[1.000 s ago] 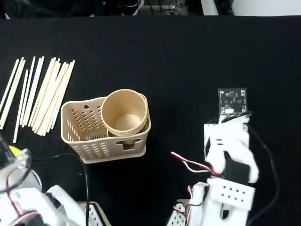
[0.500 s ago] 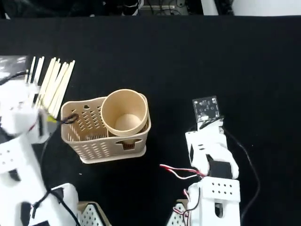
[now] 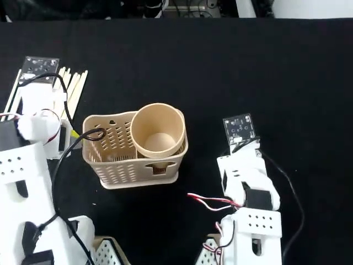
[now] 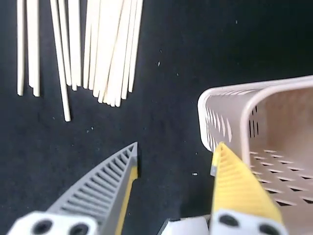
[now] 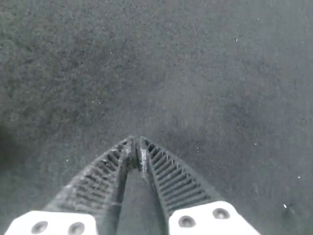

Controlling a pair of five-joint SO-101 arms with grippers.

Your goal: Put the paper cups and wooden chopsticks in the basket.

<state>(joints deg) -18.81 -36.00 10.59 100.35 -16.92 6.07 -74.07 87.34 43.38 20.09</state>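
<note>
Perforated plastic basket, round paper cup upright inside; slim wooden chopsticks loose on black desk nearby. Left gripper, jaws apart at basket rim; right gripper, jaws together over open desk.

I counted one basket and one paper cup. Wooden chopsticks came to roughly a dozen. They lay too bunched for me to get an exact number.

No writing, number or sign can be read on the basket, cup, chopsticks or table.
</note>
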